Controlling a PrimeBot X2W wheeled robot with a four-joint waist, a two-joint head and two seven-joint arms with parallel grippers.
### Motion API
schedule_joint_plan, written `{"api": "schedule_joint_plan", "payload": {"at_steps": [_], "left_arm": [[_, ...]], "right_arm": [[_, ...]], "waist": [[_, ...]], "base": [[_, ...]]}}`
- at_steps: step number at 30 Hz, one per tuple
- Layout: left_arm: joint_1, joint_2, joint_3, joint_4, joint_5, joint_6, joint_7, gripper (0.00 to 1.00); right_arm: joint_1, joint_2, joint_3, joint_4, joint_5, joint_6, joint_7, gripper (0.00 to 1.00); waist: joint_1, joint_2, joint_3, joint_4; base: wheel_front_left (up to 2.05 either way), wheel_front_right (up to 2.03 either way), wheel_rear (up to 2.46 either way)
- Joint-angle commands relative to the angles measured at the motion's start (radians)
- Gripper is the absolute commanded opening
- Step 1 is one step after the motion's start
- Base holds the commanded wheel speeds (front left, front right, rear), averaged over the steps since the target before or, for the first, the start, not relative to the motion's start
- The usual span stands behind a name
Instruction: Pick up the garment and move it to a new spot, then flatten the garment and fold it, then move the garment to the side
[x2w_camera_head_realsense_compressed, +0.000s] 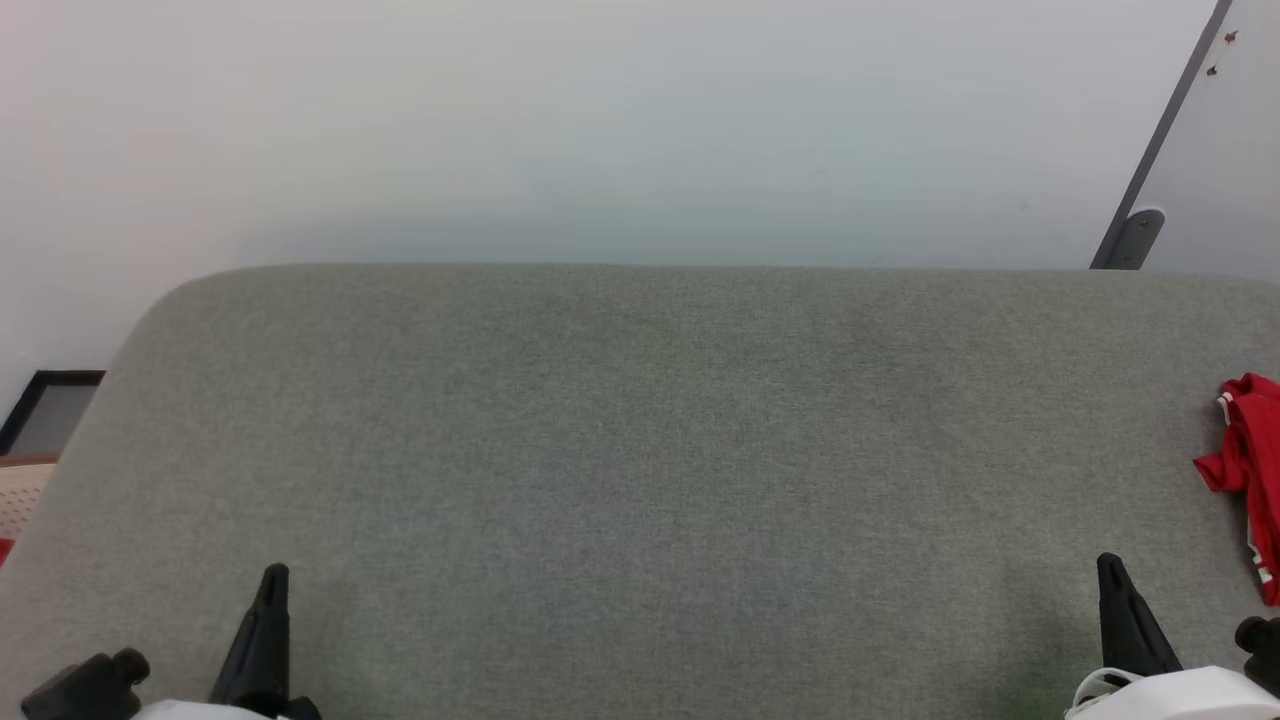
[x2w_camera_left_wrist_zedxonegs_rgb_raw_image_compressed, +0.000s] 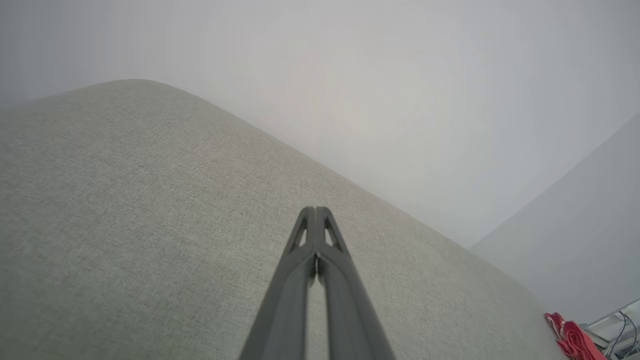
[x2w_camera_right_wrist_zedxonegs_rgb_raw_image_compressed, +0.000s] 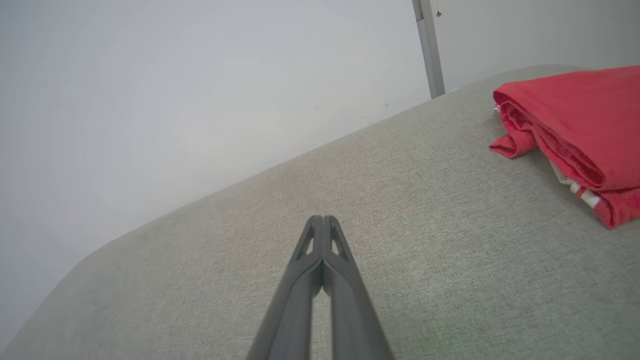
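Note:
The red garment (x2w_camera_head_realsense_compressed: 1252, 470) lies folded in a bundle at the far right edge of the grey upholstered surface (x2w_camera_head_realsense_compressed: 640, 460), partly cut off by the head view's border. In the right wrist view the garment (x2w_camera_right_wrist_zedxonegs_rgb_raw_image_compressed: 575, 130) shows rolled red folds with a bit of striped trim, to the right of and beyond my right gripper (x2w_camera_right_wrist_zedxonegs_rgb_raw_image_compressed: 323, 218). In the left wrist view a sliver of the garment (x2w_camera_left_wrist_zedxonegs_rgb_raw_image_compressed: 570, 341) shows at the lower right. My left gripper (x2w_camera_left_wrist_zedxonegs_rgb_raw_image_compressed: 315, 209) is shut and empty at the near left (x2w_camera_head_realsense_compressed: 272, 572). My right gripper (x2w_camera_head_realsense_compressed: 1106, 560) is shut and empty, left of the garment.
A pale wall rises behind the surface. A grey metal post (x2w_camera_head_realsense_compressed: 1150, 170) leans at the back right. At the left edge, beyond the surface's rounded corner, a dark frame (x2w_camera_head_realsense_compressed: 45, 405) and a pale perforated object (x2w_camera_head_realsense_compressed: 18, 495) show.

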Motion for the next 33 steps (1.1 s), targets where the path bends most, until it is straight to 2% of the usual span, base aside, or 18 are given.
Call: {"api": "schedule_joint_plan", "payload": {"at_steps": [1,33], "left_arm": [[-0.026,0.005,0.01,-0.008,-0.029,-0.001,0.008,0.0],[-0.094,-0.087,0.039,0.033,-0.358,-0.002,0.116,0.0]], "right_arm": [[-0.033,-0.001,-0.002,-0.017,0.042,0.0,0.007,0.0],[-0.064,0.01,-0.008,-0.024,0.492,-0.001,0.114,0.0]], "waist": [[0.0,0.0,0.0,0.0],[0.0,0.0,0.011,-0.008]], "base": [[0.0,0.0,0.0],[0.0,0.0,0.0]]}}
